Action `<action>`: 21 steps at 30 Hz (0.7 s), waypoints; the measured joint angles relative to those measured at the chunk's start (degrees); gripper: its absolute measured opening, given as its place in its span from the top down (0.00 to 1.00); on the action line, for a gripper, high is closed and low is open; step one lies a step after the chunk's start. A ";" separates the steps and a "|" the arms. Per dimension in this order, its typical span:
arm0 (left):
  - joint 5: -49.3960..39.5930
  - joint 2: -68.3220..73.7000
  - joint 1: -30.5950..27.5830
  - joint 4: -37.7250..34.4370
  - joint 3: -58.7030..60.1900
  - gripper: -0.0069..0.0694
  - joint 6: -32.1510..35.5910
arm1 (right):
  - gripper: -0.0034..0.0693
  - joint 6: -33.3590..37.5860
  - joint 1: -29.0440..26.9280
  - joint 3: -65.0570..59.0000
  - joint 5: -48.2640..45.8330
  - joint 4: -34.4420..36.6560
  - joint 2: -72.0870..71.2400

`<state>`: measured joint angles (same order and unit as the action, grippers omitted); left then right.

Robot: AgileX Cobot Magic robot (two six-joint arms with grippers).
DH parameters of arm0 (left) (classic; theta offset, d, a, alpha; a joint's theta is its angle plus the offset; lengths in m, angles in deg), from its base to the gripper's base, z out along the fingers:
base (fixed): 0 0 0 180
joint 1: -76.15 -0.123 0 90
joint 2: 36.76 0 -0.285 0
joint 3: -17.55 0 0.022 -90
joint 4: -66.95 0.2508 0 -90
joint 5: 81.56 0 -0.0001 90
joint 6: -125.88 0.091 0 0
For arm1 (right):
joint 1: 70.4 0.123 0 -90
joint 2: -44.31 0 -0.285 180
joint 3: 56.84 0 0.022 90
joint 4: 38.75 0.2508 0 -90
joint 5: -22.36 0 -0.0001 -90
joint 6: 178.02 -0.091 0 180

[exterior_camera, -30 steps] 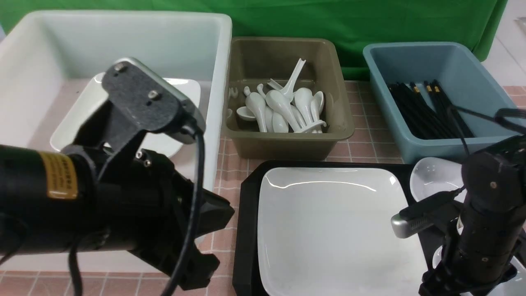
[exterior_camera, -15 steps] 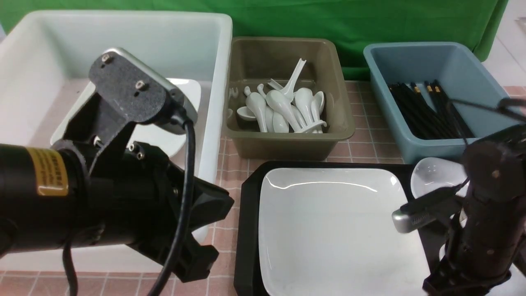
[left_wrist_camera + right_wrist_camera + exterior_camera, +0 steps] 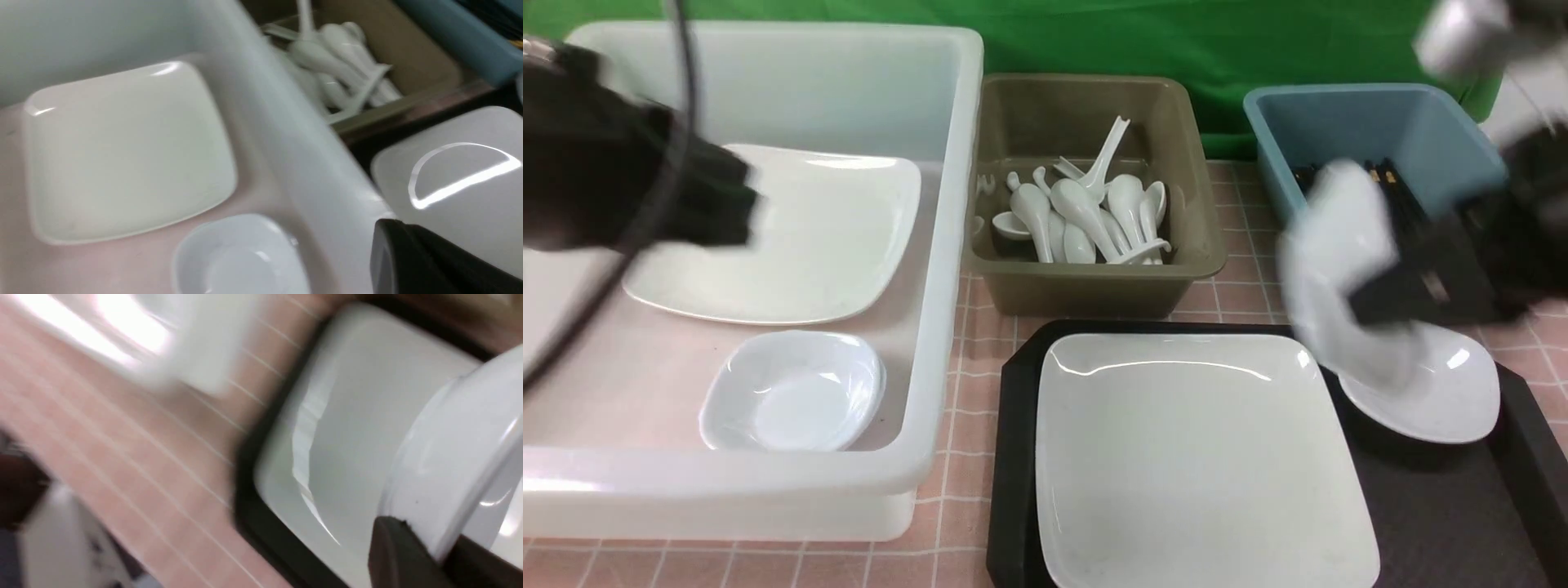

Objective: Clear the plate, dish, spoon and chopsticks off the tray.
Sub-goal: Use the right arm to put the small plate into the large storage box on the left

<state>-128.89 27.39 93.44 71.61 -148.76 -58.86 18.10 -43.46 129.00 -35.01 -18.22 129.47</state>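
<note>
Above the far right corner of the tray [image 3: 1013, 425] the right fingers [image 3: 392, 559] pinch the tilted dish [image 3: 1331, 245] by its rim, the white tub [image 3: 947, 163] lying well to their left, nearer the left fingers [image 3: 408, 261], which are shut

Beside the left gripper's finger [image 3: 408, 261]
The plate [image 3: 470, 192] lies just beside that dark finger; across the white tub's wall [image 3: 294, 134] from it lie a second square plate [image 3: 122, 151] and a small dish [image 3: 241, 261].

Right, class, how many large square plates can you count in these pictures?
2. One square plate lies in the white tub, behind a small dish; the other plate sits on the black tray. Any stacked underneath would be hidden.
</note>
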 joint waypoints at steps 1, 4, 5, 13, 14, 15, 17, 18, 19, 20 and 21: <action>-0.84 -0.12 -2.50 -0.07 -0.05 0.91 0.00 | 0.85 0.66 1.42 2.18 0.70 1.20 1.23; -2.48 -1.01 -10.96 -2.43 0.55 0.91 1.30 | 0.85 2.17 8.42 9.67 3.58 1.84 8.49; -2.85 -1.20 -14.14 -4.66 1.17 0.91 2.71 | 0.85 2.54 11.73 14.67 4.51 1.47 12.86; -6.68 -1.70 -23.73 -20.60 3.45 0.91 15.45 | 0.85 3.03 21.00 35.76 5.55 -0.06 34.83; -7.52 -1.70 -24.05 -21.77 3.45 0.91 16.44 | 0.85 3.12 21.63 39.16 5.55 -0.33 38.84; -8.09 -1.70 -24.05 -22.11 3.45 0.91 16.69 | 0.85 3.11 21.87 41.21 5.55 -0.51 41.49; -9.32 -1.70 -24.05 -22.45 3.45 0.91 16.81 | 0.85 3.11 21.96 43.86 5.43 -0.96 45.28; -10.14 -1.70 -24.05 -22.45 3.45 0.91 16.87 | 0.85 3.11 22.00 45.12 5.43 -1.18 47.22; -10.64 -1.70 -24.05 -22.45 3.45 0.91 16.87 | 0.85 3.11 22.00 46.07 5.39 -1.35 49.05; -10.96 -1.70 -24.05 -22.45 3.45 0.91 16.91 | 0.85 3.11 22.00 46.36 5.39 -1.41 49.70; -11.49 -1.70 -24.05 -22.45 3.45 0.91 16.91 | 0.84 3.11 22.00 47.07 5.44 -1.70 52.14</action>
<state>-140.39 25.68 69.39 49.16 -145.31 -41.95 21.21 -21.46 176.07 -29.57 -19.93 181.61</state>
